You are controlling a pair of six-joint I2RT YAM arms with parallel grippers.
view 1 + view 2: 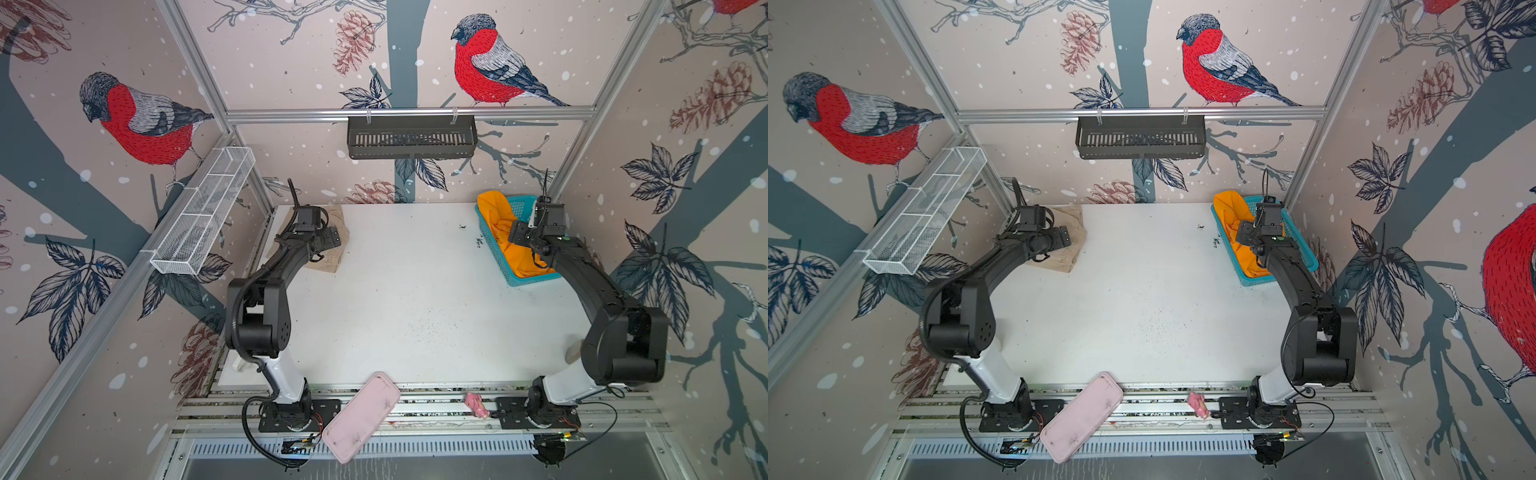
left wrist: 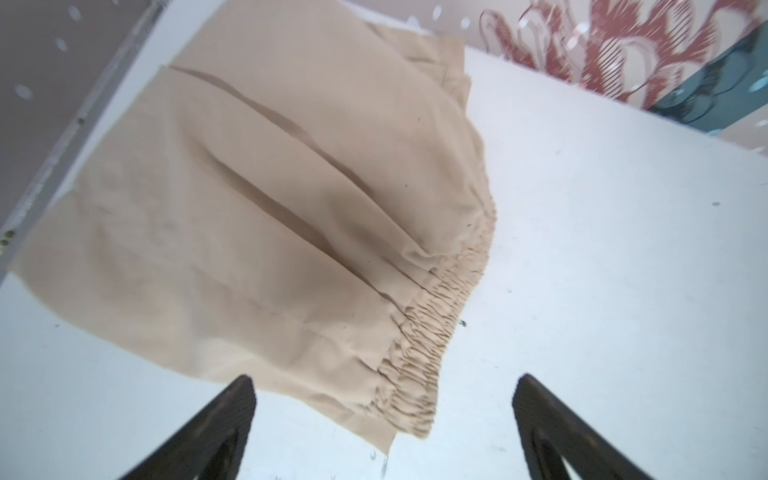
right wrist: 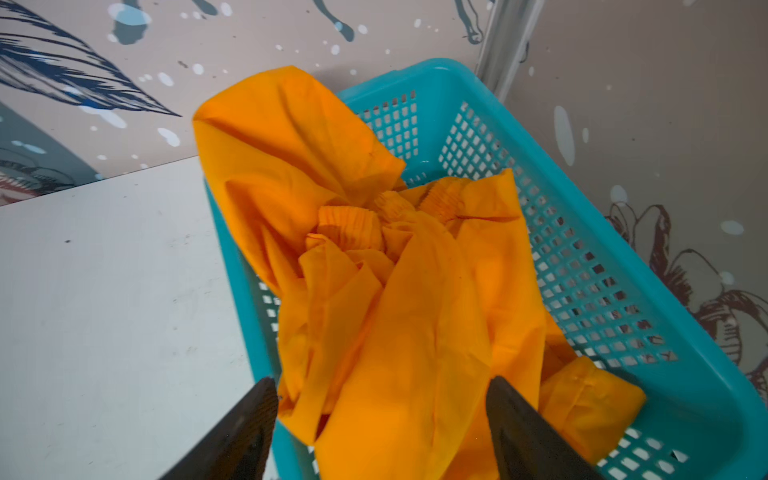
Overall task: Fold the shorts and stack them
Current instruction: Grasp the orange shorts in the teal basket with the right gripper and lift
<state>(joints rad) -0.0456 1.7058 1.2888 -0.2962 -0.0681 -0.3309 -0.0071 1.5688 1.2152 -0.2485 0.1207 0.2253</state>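
At the far left corner of the white table [image 1: 415, 299] lies one beige pair of shorts [image 2: 270, 199], smooth soft cloth spread flat with long creases, its gathered waistband ribbed. The left gripper [image 2: 384, 377] hovers above, fingers spread wide, holding nothing. Far right, one orange pair of shorts [image 3: 395, 311] sits crumpled in one teal mesh plastic basket [image 3: 582, 270]. The right gripper [image 3: 381, 379] hangs over it, fingers apart, empty.

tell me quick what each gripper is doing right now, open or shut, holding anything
Left gripper: open, holding nothing, over the beige shorts.
Right gripper: open, holding nothing, over the orange shorts in the basket.
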